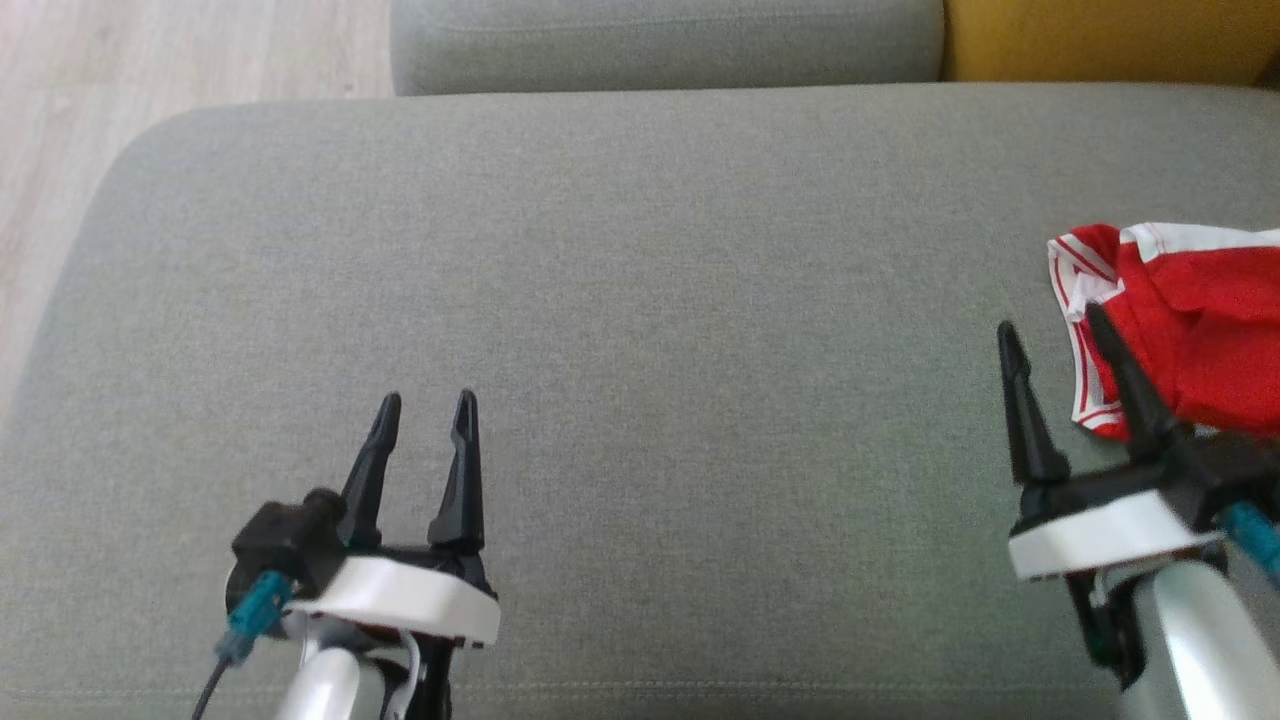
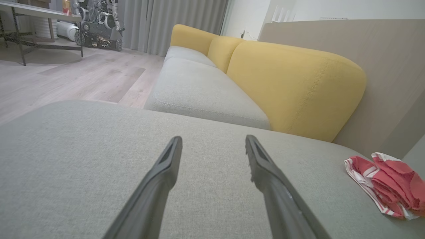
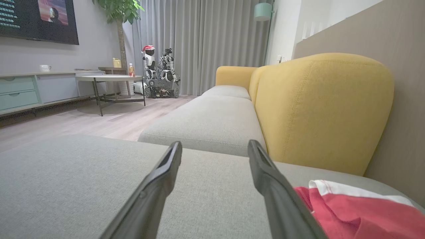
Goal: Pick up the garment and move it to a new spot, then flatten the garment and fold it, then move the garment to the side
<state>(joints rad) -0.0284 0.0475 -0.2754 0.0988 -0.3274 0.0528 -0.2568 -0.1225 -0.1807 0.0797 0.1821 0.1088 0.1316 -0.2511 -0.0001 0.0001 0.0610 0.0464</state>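
Head view: one garment (image 1: 1200,330), red with white trim, lies bunched at the right edge of the near grey seat (image 1: 640,300). Two seats here, the second (image 1: 660,45) just beyond it. Two grippers are up, two dark fingers each. The left gripper (image 1: 428,400) hangs low over the seat's front left, well apart from the garment, forearm rising from the bottom edge, fingers pointing away with a gap and nothing between them. The right gripper (image 1: 1052,322) sits at the lower right, tilted a little leftward, fingers spread just as wide and empty. Its right finger (image 1: 1125,380) crosses the garment's left edge; contact, I cannot tell.

Left wrist view: the two fingers are parted over bare grey fabric. The garment is off to the lower right, one crumpled heap. Three yellow backrests (image 2: 292,89) run along the wall side.

Right wrist view: the fingers are splayed and level, close above the seat. The garment lies just beside the right finger, outside the gap. One round table (image 3: 109,78) stands on the floor (image 3: 99,122).
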